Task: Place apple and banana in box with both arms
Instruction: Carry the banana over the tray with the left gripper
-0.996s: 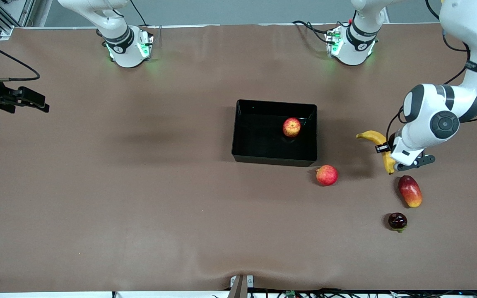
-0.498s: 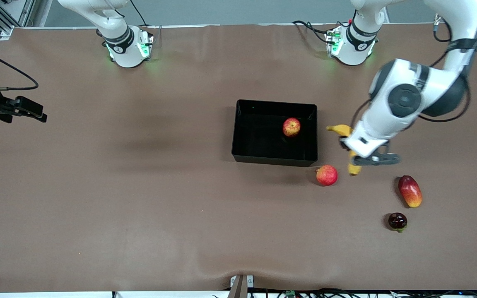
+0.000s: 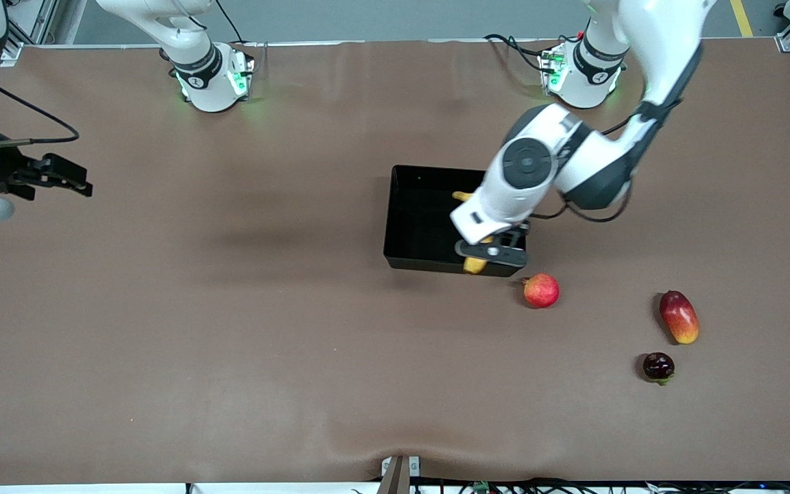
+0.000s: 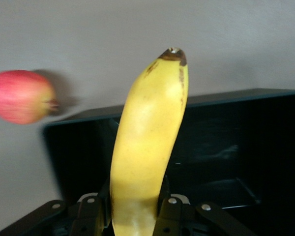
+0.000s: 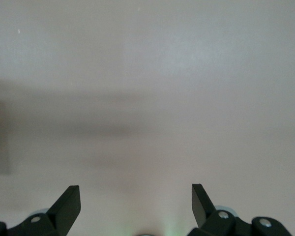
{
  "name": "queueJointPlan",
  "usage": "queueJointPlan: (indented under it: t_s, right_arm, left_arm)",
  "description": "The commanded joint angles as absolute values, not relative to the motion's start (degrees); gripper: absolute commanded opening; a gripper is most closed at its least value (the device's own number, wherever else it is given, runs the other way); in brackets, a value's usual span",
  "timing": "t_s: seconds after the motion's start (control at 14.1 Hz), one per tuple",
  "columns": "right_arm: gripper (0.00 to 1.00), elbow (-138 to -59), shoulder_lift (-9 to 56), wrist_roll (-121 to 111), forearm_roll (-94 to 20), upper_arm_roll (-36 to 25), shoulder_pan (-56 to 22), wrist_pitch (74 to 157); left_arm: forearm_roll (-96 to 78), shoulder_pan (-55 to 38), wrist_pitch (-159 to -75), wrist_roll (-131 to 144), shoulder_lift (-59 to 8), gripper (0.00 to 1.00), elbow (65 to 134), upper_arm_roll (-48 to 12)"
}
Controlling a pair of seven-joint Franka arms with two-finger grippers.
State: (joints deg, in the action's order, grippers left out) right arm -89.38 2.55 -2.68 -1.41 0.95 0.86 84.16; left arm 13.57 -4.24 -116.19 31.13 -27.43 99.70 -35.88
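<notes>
My left gripper (image 3: 487,252) is shut on the banana (image 3: 475,265) and holds it over the near corner of the black box (image 3: 417,219) toward the left arm's end. In the left wrist view the banana (image 4: 147,147) sticks out from between the fingers of the left gripper (image 4: 134,199), above the box's wall (image 4: 236,98). The apple is hidden under the left arm. My right gripper (image 3: 59,175) hangs open and empty over bare table at the right arm's end; it also shows in the right wrist view (image 5: 135,189).
A pinker-red round fruit (image 3: 541,290) lies just outside the box, nearer the front camera, and shows in the left wrist view (image 4: 19,96). A red-yellow mango (image 3: 679,316) and a dark fruit (image 3: 658,366) lie toward the left arm's end.
My left arm has carried the banana from the table near the mango across to over the box. The right gripper has drifted slightly.
</notes>
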Motion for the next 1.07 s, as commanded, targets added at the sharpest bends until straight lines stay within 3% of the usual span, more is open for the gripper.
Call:
queueJointPlan:
  t_s: [0.0, 0.28, 0.64, 1.0]
  right_arm:
    - [1.0, -88.51, 1.76, -2.99, -0.53, 2.46, 2.64, 81.65]
    - [1.0, -89.38, -2.1, -2.46, 1.93, 2.02, 1.76, 81.48]
    - [1.0, -89.38, -3.87, -0.09, 0.97, -4.04, -0.53, 81.74]
    - [1.0, -89.3, -3.87, -0.17, -2.28, -3.87, 0.0, 83.06]
  left_arm:
    - [18.79, -7.98, -115.58, 35.49, -33.55, 0.0, 94.49, -35.95]
    - [22.84, -13.0, -116.01, 39.19, -38.66, 0.0, 92.29, -35.86]
    - [25.05, -15.11, -116.54, 39.73, -42.26, 0.0, 92.55, -35.86]
    - [25.14, -17.05, -116.54, 44.03, -42.54, 0.0, 94.12, -35.68]
